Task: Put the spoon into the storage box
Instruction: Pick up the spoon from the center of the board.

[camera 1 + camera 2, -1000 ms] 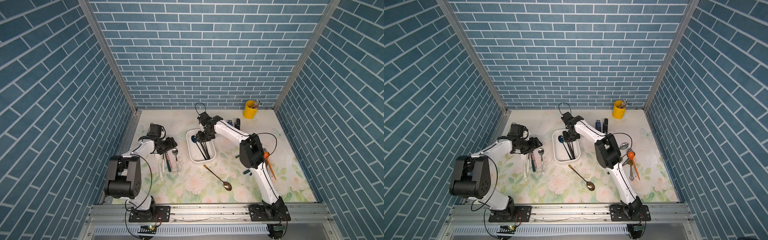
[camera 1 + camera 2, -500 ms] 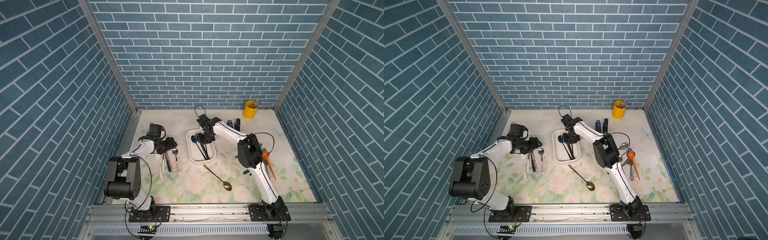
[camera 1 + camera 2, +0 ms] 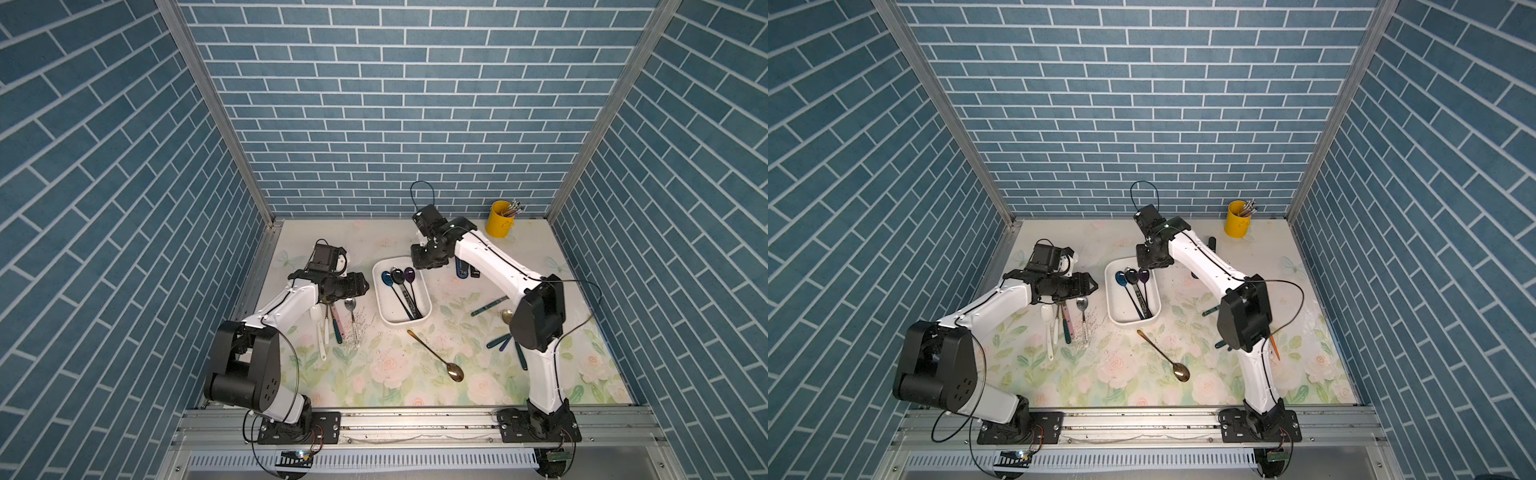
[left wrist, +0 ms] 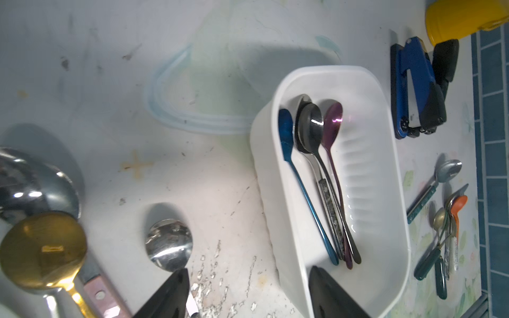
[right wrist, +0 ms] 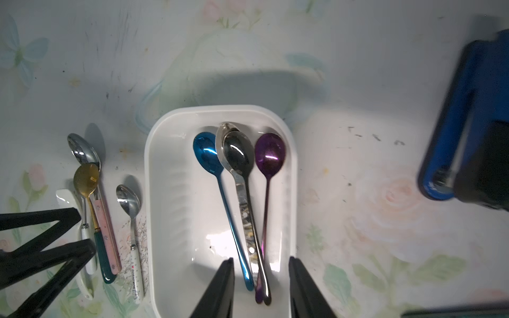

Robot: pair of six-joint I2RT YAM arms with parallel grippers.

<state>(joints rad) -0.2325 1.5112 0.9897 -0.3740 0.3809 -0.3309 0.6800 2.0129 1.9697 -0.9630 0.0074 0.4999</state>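
**Storage box.** The shallow white plastic rectangular storage box (image 3: 422, 291) stands on the flower-printed counter (image 3: 374, 386), between the two arms.

**Contents.** Four spoons lie inside the rim. Their bowls are at the far end, and their handles run together toward the near end.
- A blue metal spoon (image 5: 206, 154).
- A glossy black spoon (image 5: 238, 154), resting on a silver spoon (image 5: 224, 130) with a patterned handle.
- A purple metal spoon (image 5: 270, 154).

**Right gripper** (image 5: 261, 263). Its jaws are spread. In the right wrist view they stand on either side of the handle ends and pinch none of them. In both top views the unit hangs over the far right corner of the box.

**Left gripper** (image 4: 248, 271). Its jaws are spread wide and hold nothing. In the left wrist view one jaw shows against the handle end of the box interior. The other shows against the counter, just beside the bowl of a small silver spoon (image 4: 168, 245). In both top views the unit sits just beside the left wall of the box, over the bowl ends of a row of spoons lying on the counter.

**Outside the box.**
- A long gold metal spoon (image 3: 434, 353) lies alone on the counter, near the near end of the box and apart from it.
- A blue and black hinged object (image 4: 413, 88) lies to the right of the box.
- A yellow cylindrical cup (image 3: 500, 222) stands near the far right corner.
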